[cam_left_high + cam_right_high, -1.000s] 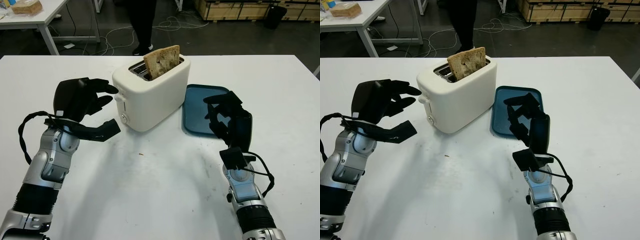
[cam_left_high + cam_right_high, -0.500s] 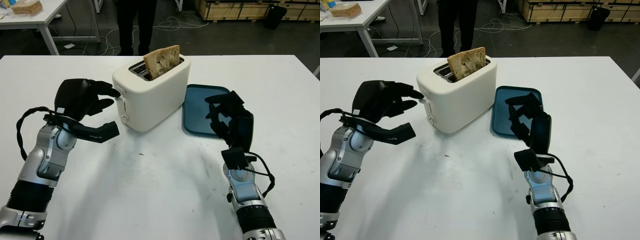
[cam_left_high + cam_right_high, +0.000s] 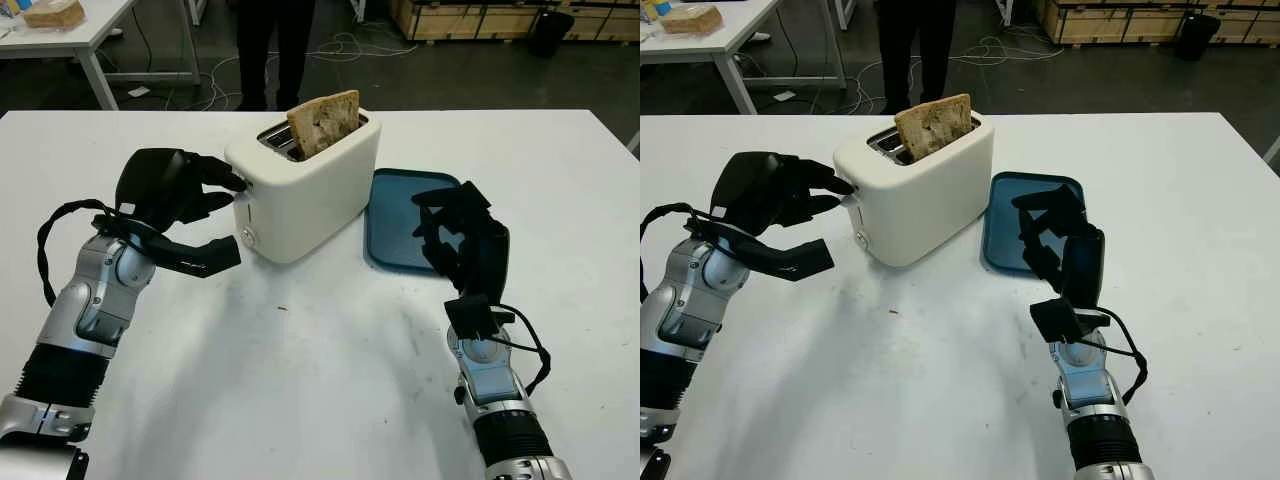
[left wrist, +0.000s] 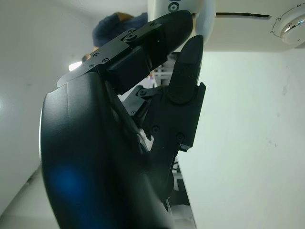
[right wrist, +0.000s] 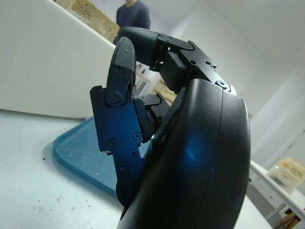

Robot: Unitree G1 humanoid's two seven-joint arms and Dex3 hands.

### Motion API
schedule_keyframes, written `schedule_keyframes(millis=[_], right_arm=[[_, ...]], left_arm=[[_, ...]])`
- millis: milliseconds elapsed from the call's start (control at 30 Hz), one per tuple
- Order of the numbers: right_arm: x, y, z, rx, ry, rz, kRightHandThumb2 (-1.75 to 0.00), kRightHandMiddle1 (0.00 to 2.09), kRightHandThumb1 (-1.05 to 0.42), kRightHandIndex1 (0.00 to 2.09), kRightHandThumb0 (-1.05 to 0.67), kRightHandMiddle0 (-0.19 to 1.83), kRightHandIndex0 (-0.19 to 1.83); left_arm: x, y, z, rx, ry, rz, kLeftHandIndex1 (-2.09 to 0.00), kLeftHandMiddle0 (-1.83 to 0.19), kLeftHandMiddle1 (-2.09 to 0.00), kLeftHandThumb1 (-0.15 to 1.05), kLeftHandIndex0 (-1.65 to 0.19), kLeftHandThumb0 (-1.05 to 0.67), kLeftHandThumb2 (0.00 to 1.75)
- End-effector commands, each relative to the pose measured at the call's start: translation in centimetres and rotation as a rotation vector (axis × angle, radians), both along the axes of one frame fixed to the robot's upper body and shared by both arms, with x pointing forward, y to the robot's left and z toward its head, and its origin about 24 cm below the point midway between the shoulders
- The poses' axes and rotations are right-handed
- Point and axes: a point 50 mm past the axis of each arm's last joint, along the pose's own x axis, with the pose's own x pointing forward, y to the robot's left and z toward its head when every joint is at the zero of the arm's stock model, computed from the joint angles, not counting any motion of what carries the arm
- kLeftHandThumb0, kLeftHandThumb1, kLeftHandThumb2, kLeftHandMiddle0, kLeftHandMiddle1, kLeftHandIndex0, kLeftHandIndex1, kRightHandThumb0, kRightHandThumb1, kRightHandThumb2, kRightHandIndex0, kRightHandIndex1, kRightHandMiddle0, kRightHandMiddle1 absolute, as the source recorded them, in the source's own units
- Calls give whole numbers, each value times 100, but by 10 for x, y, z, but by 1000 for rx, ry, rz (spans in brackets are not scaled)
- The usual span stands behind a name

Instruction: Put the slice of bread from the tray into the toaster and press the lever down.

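A white toaster (image 3: 300,195) stands mid-table with a slice of bread (image 3: 324,122) upright in its slot, the top half sticking out. The blue tray (image 3: 400,235) to its right holds nothing. My left hand (image 3: 222,198) is at the toaster's left end, open, its upper fingertips against the lever (image 3: 243,184), which sits high. The left wrist view has those fingers (image 4: 186,62) at the lever, well left of the dial (image 4: 291,28). Over the tray's near right corner my right hand (image 3: 448,225) hangs shut and holds nothing.
A person's legs (image 3: 270,40) stand behind the table's far edge, with cables on the floor. Another table (image 3: 70,30) with a bread loaf is at the back left. White tabletop (image 3: 300,380) spreads in front of the toaster.
My left hand has moved right, from short of the toaster to touching its lever. The right hand, bread and tray have stayed put.
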Motion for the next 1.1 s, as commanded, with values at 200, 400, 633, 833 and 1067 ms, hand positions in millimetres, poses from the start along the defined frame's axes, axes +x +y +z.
schedule_keyframes(millis=[200,400,633,833,1067], right_arm=[[-1,-2,4,16,-28,4,-41,131,-92,162,-36,62,74],[-1,-2,4,25,-34,13,-41,131,-92,163,-36,62,73],[-1,-2,5,23,-39,12,-41,132,-92,164,-36,62,73],[-3,-4,3,39,-39,1,-39,130,-92,166,-40,63,74],[-6,-8,6,27,-60,-25,-38,127,-92,167,-42,65,73]], left_arm=[[4,-5,4,42,-4,-25,-9,-92,-113,86,-120,-34,0],[6,-7,4,65,-10,-31,-11,-94,-113,85,-125,-33,0],[6,-8,6,92,3,-24,-8,-98,-96,87,-126,-24,1],[10,-32,-67,95,353,59,-4,-90,-106,92,-123,-10,4],[-32,-103,-183,132,828,79,0,-92,-27,92,-92,-12,17]])
